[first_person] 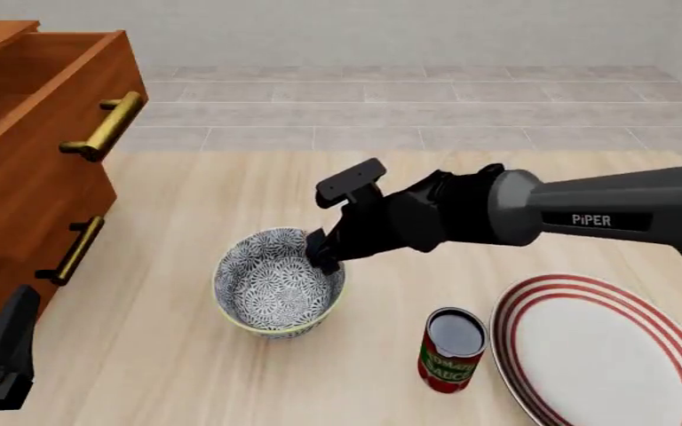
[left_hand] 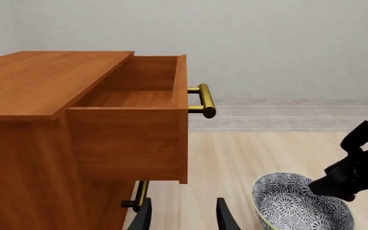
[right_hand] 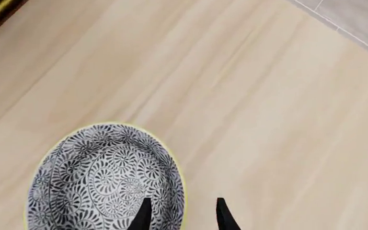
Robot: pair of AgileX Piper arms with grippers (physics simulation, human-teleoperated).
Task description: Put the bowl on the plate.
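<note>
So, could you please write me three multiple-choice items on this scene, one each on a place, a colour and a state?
1. Where does the red can stand?
A. between the bowl and the plate
B. inside the drawer
C. on the plate

2. What colour are the plate's rim rings?
A. blue
B. red
C. green

3. How is the cabinet's top drawer?
A. shut
B. removed
C. pulled open

Answers: 1 A, in the front view the can sits on the table between them. 2 B, red rings circle the white plate. 3 C, the left wrist view shows its open interior.
</note>
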